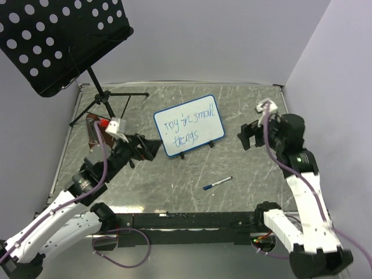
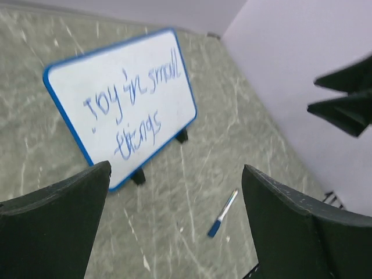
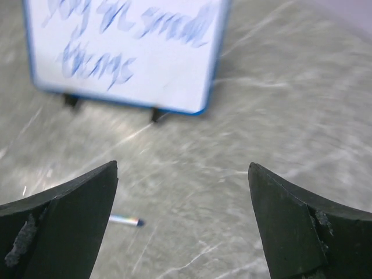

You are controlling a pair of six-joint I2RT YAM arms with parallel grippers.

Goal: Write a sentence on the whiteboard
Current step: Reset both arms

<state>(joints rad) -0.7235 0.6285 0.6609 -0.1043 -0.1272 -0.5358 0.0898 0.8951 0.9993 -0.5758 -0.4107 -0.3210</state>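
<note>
The whiteboard (image 1: 189, 125) (image 2: 122, 102) (image 3: 125, 52), white with a blue frame and two small black feet, stands tilted mid-table. The sentence (image 1: 187, 128) (image 2: 136, 102) runs across it in two blue handwritten lines. A marker (image 1: 217, 183) (image 2: 223, 213) (image 3: 125, 220) with a blue cap lies on the table in front of the board, held by nothing. My left gripper (image 1: 152, 147) (image 2: 176, 174) is open just left of the board, nothing between its jaws. To the right of the board my right gripper (image 1: 246, 136) (image 3: 183, 168) hangs open and empty.
A black perforated music stand (image 1: 61, 40) on a tripod (image 1: 102, 102) fills the back left. A brown object with a red and white part (image 1: 107, 127) sits by the left arm. Grey walls close the table at the back and right.
</note>
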